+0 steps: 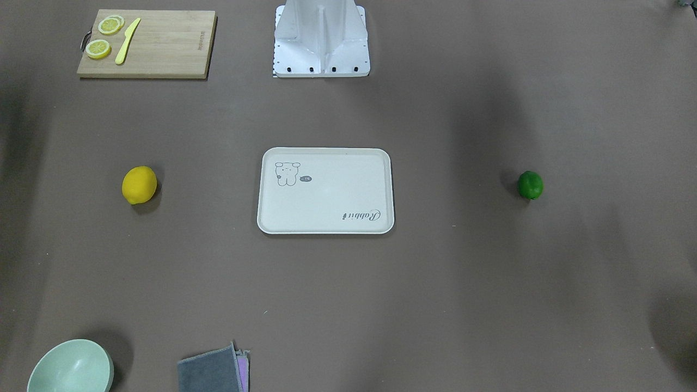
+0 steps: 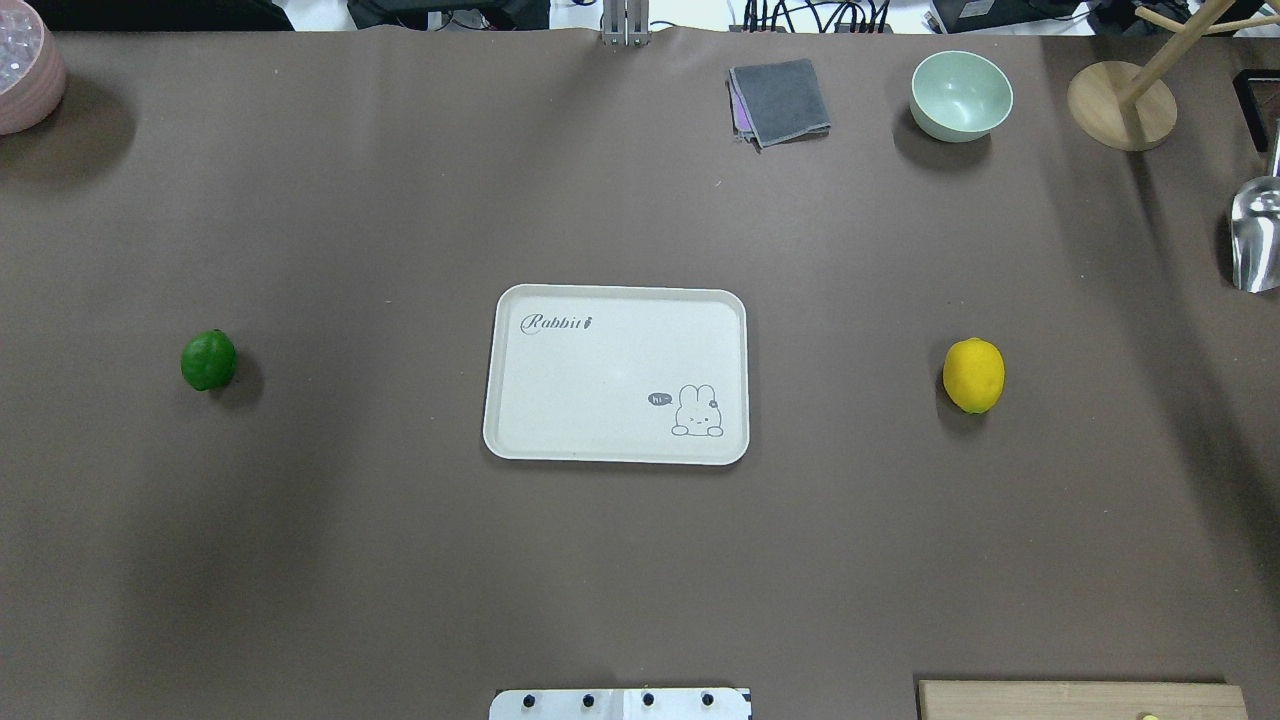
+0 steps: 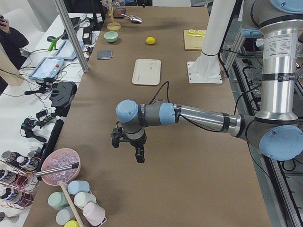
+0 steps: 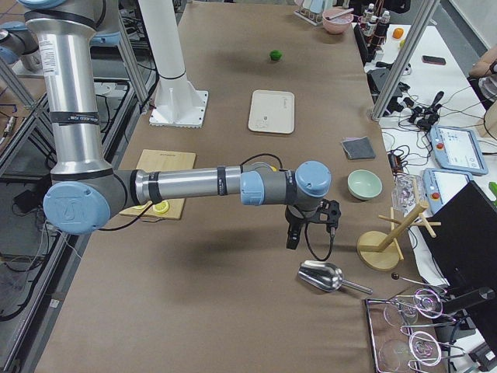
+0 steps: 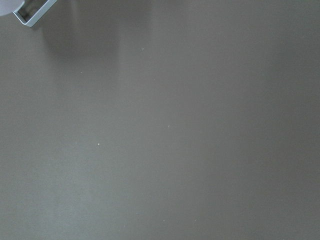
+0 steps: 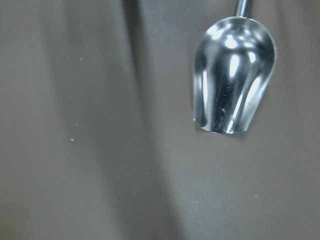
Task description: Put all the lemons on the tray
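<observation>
Brown table (image 2: 640, 580) bears one tray (image 2: 600, 380) between one yellow lemon (image 2: 973, 375) and one green lemon (image 2: 208, 360); jaws' spacing cannot be told.

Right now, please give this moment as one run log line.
yellow lemon: off tray, on robot's right | green lemon: off tray, on robot's left | tray: empty | left end effector, right end effector: open/shut unclear

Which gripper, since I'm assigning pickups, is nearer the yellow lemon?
Right. The right gripper hangs beside the metal scoop at the yellow lemon's end of the table; the left gripper is at the opposite end, past the tray.
</observation>
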